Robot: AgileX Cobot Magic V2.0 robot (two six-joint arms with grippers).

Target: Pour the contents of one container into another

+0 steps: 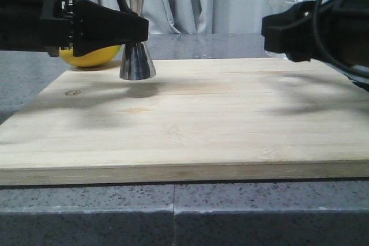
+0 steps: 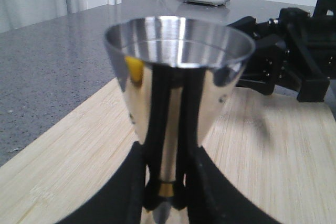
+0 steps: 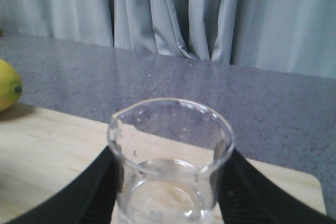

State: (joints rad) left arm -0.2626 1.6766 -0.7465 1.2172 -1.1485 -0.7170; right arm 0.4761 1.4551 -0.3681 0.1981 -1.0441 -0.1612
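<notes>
Separation across the board: left gripper (image 1: 135,29) clamps the upright steel hourglass jigger (image 1: 137,56); right gripper (image 3: 170,192), apparently level with it, clasps the upright clear glass beaker (image 3: 170,166).

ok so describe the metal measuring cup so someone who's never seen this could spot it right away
Start at the pale wooden cutting board on the grey speckled counter and go to its far left corner. There the shiny steel hourglass-shaped jigger stands upright, the left gripper's black fingers closed around its narrow waist. Unlike the round yellow lemon behind it, it is mirror-bright.
</notes>
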